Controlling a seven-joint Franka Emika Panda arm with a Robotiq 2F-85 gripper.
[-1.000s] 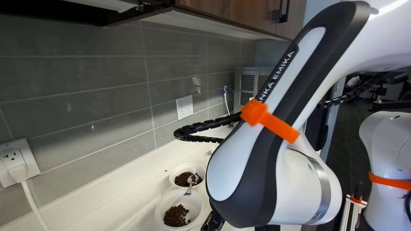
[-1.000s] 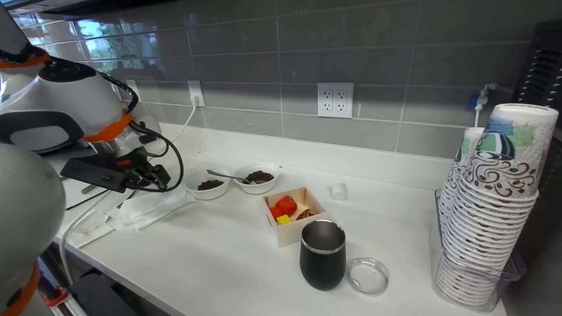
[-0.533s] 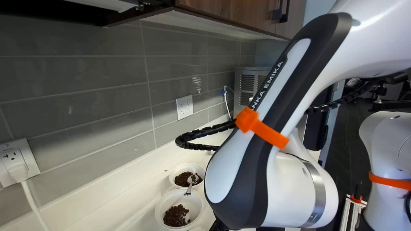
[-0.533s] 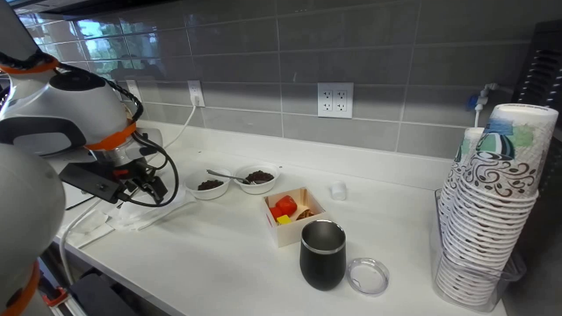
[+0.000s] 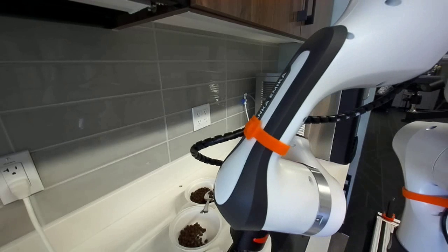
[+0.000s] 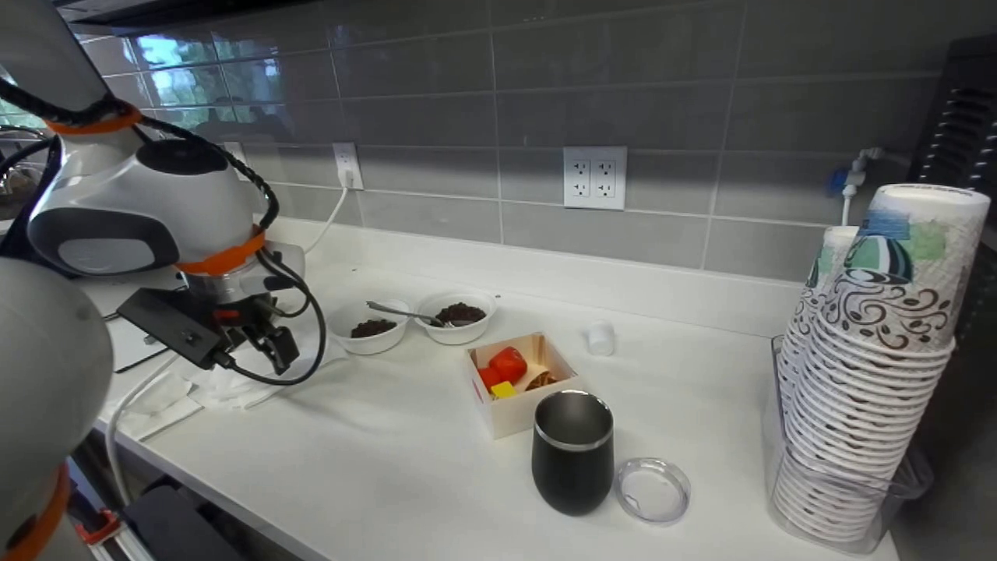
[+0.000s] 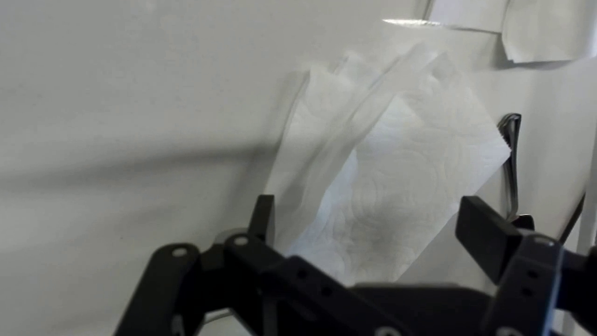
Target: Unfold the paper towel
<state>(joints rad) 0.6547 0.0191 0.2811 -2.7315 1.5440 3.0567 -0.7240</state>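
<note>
A white paper towel [image 7: 410, 172] lies folded and creased on the counter in the wrist view, with layered folds along its left side. In an exterior view the paper towel [image 6: 226, 386] shows partly behind and below my gripper [image 6: 274, 354]. In the wrist view my gripper [image 7: 366, 201] is open, with its fingers wide apart and nothing between them. It is above the towel: the left finger overlaps the folded edge and the right finger is just past the lower right edge. The towel's near end is hidden by the gripper body. The gripper's fingers are hidden in an exterior view behind the arm [image 5: 245, 182].
Dark metal cutlery [image 7: 511, 154] touches or lies close to the towel's right corner. Another white paper piece [image 7: 541, 32] lies beyond. Two bowls [image 6: 366, 343] with brown bits, a wooden box [image 6: 518, 417], a black tumbler [image 6: 572, 460], a lid [image 6: 653, 491] and stacked cups [image 6: 864, 374] stand on the counter.
The arm has shifted, leftward in an exterior view and rightward in another. The gripper has come lower and tilted more downward. The towel shows no clear movement.
</note>
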